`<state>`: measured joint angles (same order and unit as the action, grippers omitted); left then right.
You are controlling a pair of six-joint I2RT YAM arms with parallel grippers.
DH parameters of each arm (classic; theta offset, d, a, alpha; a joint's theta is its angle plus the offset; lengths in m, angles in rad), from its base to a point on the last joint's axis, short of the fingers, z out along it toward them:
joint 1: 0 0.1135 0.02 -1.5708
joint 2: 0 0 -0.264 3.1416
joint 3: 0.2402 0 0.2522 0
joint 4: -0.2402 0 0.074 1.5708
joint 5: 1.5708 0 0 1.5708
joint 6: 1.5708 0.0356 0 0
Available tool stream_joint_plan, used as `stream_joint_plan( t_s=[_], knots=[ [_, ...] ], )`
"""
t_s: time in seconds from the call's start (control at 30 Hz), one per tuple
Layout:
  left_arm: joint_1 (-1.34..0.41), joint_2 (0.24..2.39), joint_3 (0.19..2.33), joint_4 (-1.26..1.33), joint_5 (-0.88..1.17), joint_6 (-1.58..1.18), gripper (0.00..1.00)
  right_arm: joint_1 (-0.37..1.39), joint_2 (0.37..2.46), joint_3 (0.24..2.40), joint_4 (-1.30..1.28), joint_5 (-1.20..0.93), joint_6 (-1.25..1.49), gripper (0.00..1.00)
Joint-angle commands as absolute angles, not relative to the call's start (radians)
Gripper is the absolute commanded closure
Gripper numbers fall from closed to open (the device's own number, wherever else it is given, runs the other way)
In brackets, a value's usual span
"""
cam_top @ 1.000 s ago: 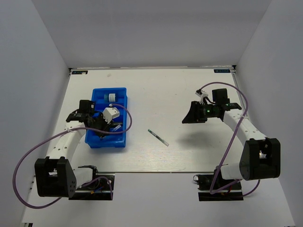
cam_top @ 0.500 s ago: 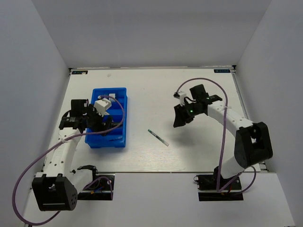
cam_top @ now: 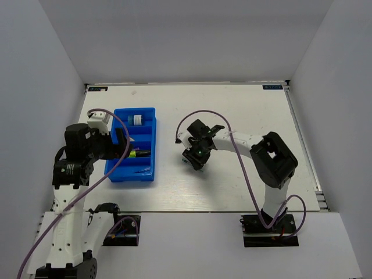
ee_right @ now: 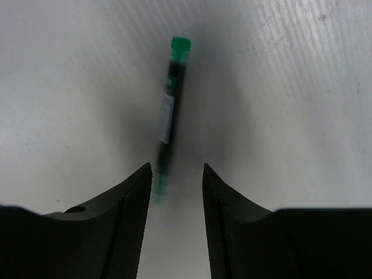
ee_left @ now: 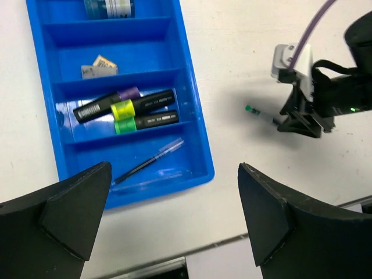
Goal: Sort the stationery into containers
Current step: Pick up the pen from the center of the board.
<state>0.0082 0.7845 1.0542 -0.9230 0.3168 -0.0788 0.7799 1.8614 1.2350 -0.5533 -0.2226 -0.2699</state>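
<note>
The blue tray [cam_top: 154,152] lies at the table's left. In the left wrist view the tray [ee_left: 192,104] holds a round pot [ee_left: 109,7], a pale eraser [ee_left: 99,67], a purple-tipped marker [ee_left: 107,104], a yellow-capped highlighter [ee_left: 139,107], a green-capped highlighter [ee_left: 145,122] and a thin pen [ee_left: 148,160]. My left gripper [cam_top: 120,143] [ee_left: 174,165] hangs wide open above the tray's near end, holding nothing. A green-capped thin pen [ee_right: 168,116] [ee_left: 258,114] lies on the table. My right gripper [cam_top: 195,158] [ee_right: 176,165] is low over it, jaws open, with the pen's near end between them by the left finger.
White walls close in the table on three sides. The table's near edge [ee_left: 221,244] runs just below the tray. The right arm's purple cable [cam_top: 200,113] loops above its wrist.
The left gripper opened wide and drew back from the tray, rising. The right arm swung left and came down over the pen, its jaws narrowing.
</note>
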Motion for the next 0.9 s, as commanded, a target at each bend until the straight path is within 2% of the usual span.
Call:
stream_joint_plan(
  t_s=[0.0, 0.4, 0.5, 0.53, 0.63, 0.73, 0.87],
  knots=[
    [0.005, 0.779, 1.107, -1.026, 0.281, -0.127, 0.00, 0.799, 1.879, 1.289, -0.512, -0.109, -0.271, 0.56],
    [0.005, 0.724, 1.084, -1.060, 0.351, -0.144, 0.00, 0.894, 1.959, 1.249, -0.515, -0.008, -0.317, 0.55],
    [0.006, 0.715, 1.104, -1.066, 0.383, -0.161, 0.00, 0.897, 1.990, 1.246, -0.537, 0.032, -0.333, 0.64],
    [0.005, 0.715, 1.111, -1.068, 0.393, -0.166, 0.00, 0.899, 1.996, 1.244, -0.552, 0.034, -0.337, 0.75],
    [0.005, 0.721, 1.141, -1.085, 0.414, -0.187, 0.00, 0.900, 2.008, 1.218, -0.551, 0.040, -0.350, 1.00],
    [0.005, 0.719, 1.149, -1.063, 0.455, -0.228, 0.00, 0.896, 1.987, 1.204, -0.561, 0.032, -0.383, 1.00],
    [0.006, 0.701, 1.150, -0.950, 0.505, -0.320, 0.00, 0.897, 1.922, 1.293, -0.656, 0.009, -0.480, 1.00]
  ],
)
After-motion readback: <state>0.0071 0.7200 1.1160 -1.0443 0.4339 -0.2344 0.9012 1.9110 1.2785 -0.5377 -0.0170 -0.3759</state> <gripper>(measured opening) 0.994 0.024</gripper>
